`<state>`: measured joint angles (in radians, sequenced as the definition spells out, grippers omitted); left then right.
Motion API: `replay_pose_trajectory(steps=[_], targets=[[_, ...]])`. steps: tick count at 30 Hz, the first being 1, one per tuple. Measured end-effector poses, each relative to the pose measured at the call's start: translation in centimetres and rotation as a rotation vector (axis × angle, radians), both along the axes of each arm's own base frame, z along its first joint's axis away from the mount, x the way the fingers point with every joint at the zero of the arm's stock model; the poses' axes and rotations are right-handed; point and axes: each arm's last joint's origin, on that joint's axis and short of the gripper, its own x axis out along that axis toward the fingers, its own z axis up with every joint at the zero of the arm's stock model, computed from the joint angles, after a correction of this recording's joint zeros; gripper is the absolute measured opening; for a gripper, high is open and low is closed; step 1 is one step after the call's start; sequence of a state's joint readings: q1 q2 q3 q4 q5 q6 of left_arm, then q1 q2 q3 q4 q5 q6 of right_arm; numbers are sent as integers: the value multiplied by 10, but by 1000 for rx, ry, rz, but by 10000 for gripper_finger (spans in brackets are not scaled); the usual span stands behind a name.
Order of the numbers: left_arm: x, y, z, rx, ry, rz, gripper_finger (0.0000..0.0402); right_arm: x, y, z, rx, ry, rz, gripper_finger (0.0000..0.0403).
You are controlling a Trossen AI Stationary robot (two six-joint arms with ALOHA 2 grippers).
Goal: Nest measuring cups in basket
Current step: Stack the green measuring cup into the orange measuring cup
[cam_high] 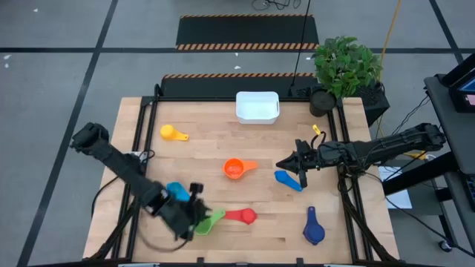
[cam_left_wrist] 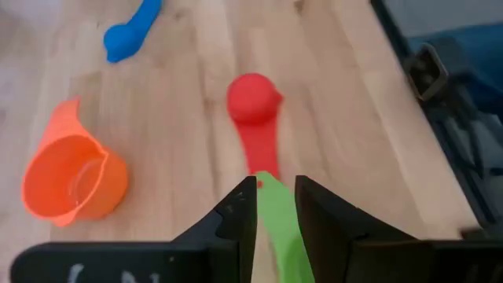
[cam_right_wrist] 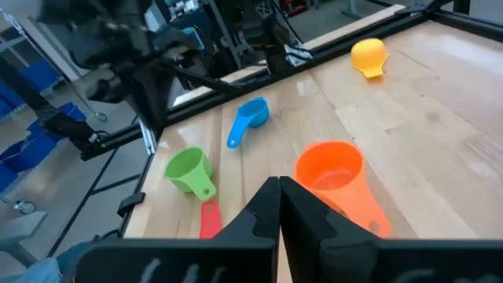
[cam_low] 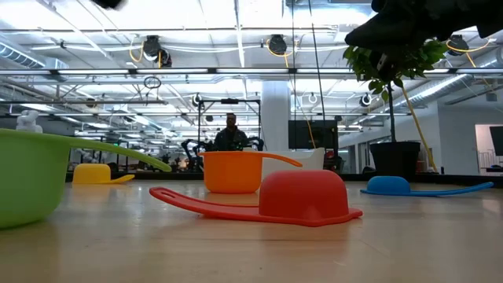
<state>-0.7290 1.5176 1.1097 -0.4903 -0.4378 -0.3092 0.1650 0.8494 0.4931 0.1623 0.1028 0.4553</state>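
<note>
The green measuring cup (cam_high: 208, 220) lay near the table's front edge, with the left gripper part open above it, just beside the red cup's (cam_high: 242, 216) handle. The white basket (cam_high: 257, 106) sat empty at the far edge, well apart. My right gripper (cam_right_wrist: 280, 191) hung closed, holding nothing, between the orange cup (cam_high: 234, 168) and a blue cup (cam_high: 286, 179)

Wooden table (cam_high: 223, 141): basket (cam_high: 257, 106), scattered measuring cups (cam_high: 234, 168).

Cups (cam_high: 234, 168) lie scattered before the basket (cam_high: 257, 106).
</note>
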Motion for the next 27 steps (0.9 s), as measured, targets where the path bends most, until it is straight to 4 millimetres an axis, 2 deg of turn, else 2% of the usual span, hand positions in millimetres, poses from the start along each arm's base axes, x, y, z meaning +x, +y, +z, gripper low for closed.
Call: replay_pose_trajectory(steps=[6,9,12,15,19,24,27], targets=[[-46,-52,-26,166,-24,-128,93,2,0,-3,24,25,-16,0],[-63,-72,-49,240,11,-212,93,3,0,-5,44,35,-52,0],[-71,-86,-70,275,21,-215,94,5,-1,-8,43,49,-100,0],[-76,-92,-87,306,43,-204,110,8,-1,-12,38,66,-107,0],[-76,-94,-98,344,42,-185,160,11,-1,-16,32,91,-106,0],[-75,-93,-101,430,12,-201,225,12,-1,-18,27,99,-106,0],[-74,-92,-100,464,2,-216,246,12,-1,-18,26,99,-106,0]])
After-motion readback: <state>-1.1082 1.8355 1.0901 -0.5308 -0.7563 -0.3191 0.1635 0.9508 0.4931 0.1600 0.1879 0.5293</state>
